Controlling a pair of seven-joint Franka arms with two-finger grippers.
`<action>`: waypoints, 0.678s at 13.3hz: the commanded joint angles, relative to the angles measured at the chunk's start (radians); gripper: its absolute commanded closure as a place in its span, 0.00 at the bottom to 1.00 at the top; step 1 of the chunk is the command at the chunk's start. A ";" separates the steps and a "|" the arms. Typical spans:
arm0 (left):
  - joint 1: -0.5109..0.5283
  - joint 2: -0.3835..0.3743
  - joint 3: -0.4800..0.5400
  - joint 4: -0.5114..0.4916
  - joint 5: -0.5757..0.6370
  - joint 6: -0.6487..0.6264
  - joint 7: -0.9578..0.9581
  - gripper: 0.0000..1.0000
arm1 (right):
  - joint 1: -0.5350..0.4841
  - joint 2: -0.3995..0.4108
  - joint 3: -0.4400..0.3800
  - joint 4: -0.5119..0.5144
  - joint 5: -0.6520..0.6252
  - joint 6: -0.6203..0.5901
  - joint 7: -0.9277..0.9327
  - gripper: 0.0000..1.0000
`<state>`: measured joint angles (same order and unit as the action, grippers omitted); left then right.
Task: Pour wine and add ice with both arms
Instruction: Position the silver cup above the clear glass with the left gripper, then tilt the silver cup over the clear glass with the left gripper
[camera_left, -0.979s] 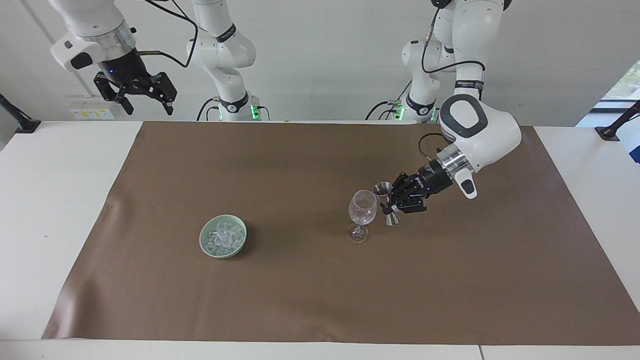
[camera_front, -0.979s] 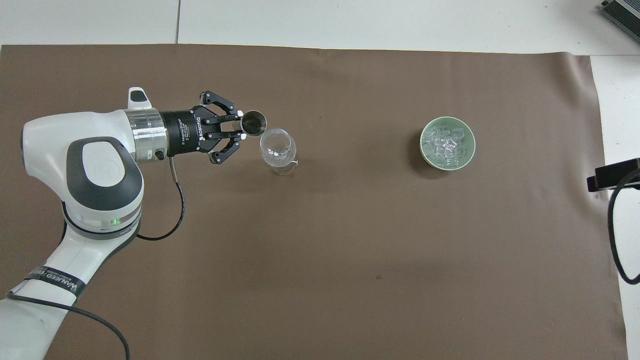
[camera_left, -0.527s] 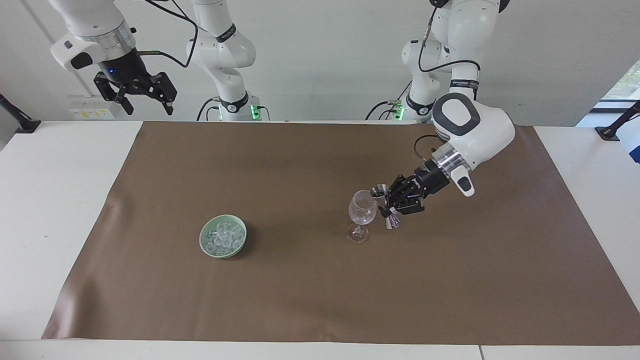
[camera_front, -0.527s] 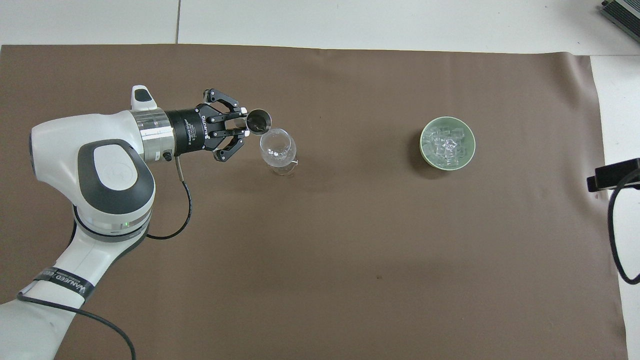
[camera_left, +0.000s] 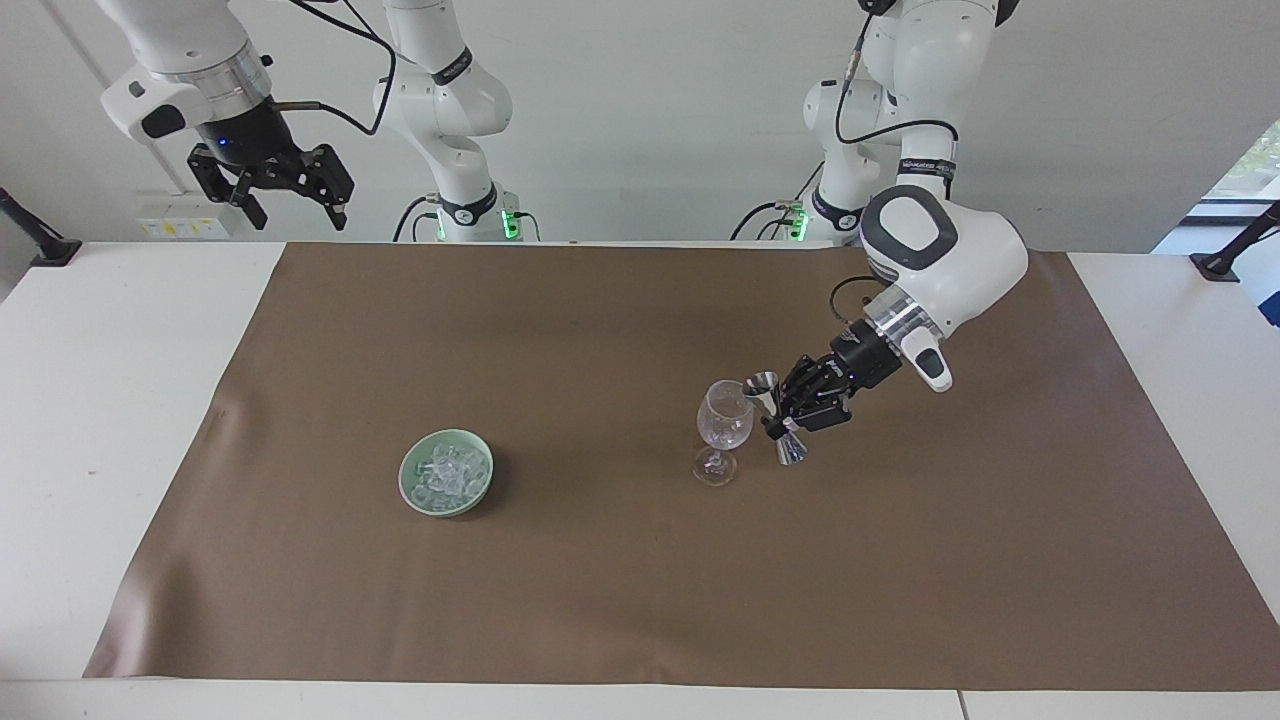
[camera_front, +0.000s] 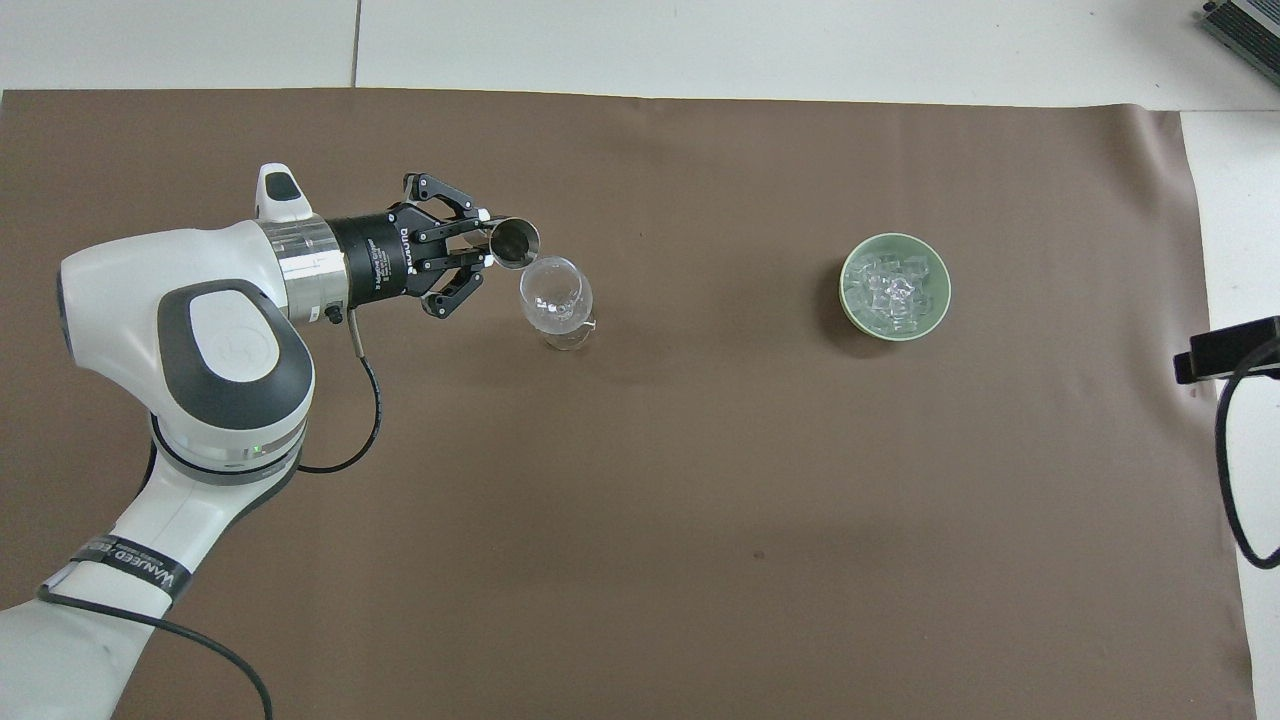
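Jigger (camera_left: 775, 416) has tipped further over toward the wine glass (camera_left: 725, 415), left gripper (camera_left: 790, 410) clamped at its waist. Ice (camera_left: 447, 472) sits heaped in the green bowl (camera_left: 412, 493), toward the right arm's end: likely light, slick, hard chunks; pinch one across flat faces. Right gripper (camera_left: 290, 205) waits raised, fingers apart. Left gripper body reads "ROBOTIQ".

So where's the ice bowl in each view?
Facing view: the bowl sits lower left of centre, toward the right arm's end.
Overhead view: the bowl sits upper right of centre.
Shared landmark: the wine glass, standing beside it on the brown mat.
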<state>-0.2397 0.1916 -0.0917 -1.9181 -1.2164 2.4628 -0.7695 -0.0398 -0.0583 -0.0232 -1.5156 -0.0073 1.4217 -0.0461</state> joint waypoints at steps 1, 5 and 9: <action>-0.041 -0.017 0.010 -0.018 -0.006 0.062 0.019 1.00 | 0.000 -0.012 0.000 -0.012 0.010 0.008 0.011 0.00; -0.053 -0.015 0.010 -0.018 -0.008 0.085 0.053 1.00 | 0.000 -0.014 0.000 -0.012 0.010 0.008 0.011 0.00; -0.053 -0.012 0.010 -0.016 -0.005 0.087 0.099 1.00 | 0.000 -0.012 0.000 -0.012 0.010 0.008 0.011 0.00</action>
<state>-0.2765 0.1917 -0.0916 -1.9191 -1.2164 2.5266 -0.7066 -0.0398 -0.0583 -0.0232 -1.5156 -0.0073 1.4217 -0.0461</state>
